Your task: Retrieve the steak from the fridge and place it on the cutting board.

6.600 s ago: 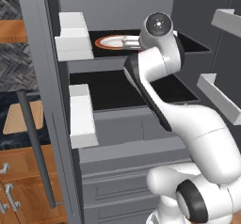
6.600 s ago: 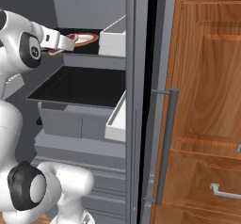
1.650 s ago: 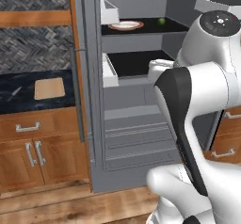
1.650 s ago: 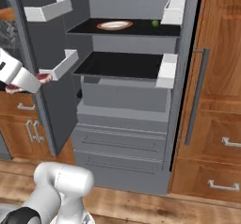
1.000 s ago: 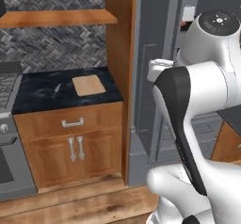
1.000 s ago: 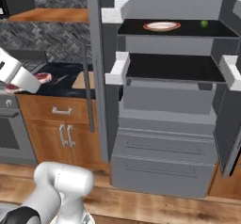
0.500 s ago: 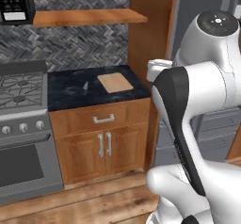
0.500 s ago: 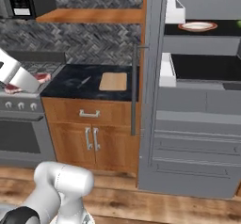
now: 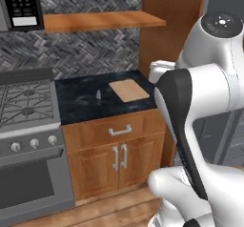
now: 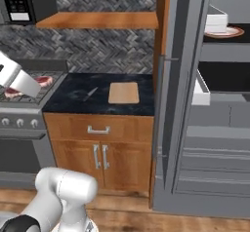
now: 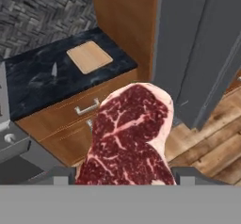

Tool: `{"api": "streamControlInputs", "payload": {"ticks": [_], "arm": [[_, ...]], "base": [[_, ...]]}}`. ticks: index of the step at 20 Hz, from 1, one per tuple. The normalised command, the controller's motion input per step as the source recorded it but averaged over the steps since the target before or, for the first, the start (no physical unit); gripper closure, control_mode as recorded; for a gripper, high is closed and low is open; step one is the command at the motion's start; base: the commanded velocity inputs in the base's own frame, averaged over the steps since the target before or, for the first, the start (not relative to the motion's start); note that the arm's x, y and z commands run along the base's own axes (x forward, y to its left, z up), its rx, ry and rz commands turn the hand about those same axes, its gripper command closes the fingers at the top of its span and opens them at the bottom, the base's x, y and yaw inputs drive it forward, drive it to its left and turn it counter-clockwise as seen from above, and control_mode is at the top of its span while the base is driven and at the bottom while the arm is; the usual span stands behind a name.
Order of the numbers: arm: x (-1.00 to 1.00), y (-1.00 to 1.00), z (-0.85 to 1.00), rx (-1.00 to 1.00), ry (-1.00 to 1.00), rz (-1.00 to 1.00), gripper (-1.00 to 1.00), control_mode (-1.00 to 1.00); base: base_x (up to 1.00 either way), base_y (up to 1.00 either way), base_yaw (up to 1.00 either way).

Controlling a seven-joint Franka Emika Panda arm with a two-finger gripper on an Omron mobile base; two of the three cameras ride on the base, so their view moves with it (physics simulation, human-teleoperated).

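Carry step: the gripper [image 11: 127,183] holds the steak [image 11: 129,138] between its jaws, well short of the cutting board [image 10: 123,92] (bare, on the dark counter [image 10: 73,97]). Next: reach over the board, lower, release.

steak [image 11: 129,138] bottom cut off, pincer [image 11: 123,173] fingertips hidden behind it

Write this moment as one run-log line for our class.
phase: carry | gripper: shut on dark-red marbled raw steak | light-tan wooden cutting board: bare, on black counter | grey fridge: open
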Motion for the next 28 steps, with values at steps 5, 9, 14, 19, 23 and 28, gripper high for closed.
{"api": "streamControlInputs", "payload": {"ticks": [5, 9, 14, 19, 23, 28], "arm": [[0.0, 0.0, 0.0, 0.0, 0.0, 0.0, 1.0, 1.0], [0.0, 0.0, 0.0, 0.0, 0.0, 0.0, 1.0, 1.0], [0.0, 0.0, 0.0, 0.0, 0.0, 0.0, 1.0, 1.0], [0.0, 0.0, 0.0, 0.0, 0.0, 0.0, 1.0, 1.0], [0.0, 0.0, 0.0, 0.0, 0.0, 0.0, 1.0, 1.0], [0.0, 0.0, 0.0, 0.0, 0.0, 0.0, 1.0, 1.0]], "base": [[0.65, 0.29, -0.07], [0.61, 0.19, -0.07], [0.57, 0.09, -0.05], [0.51, 0.16, -0.06], [0.46, 0.06, -0.05], [0.42, 0.02, -0.05]]}}
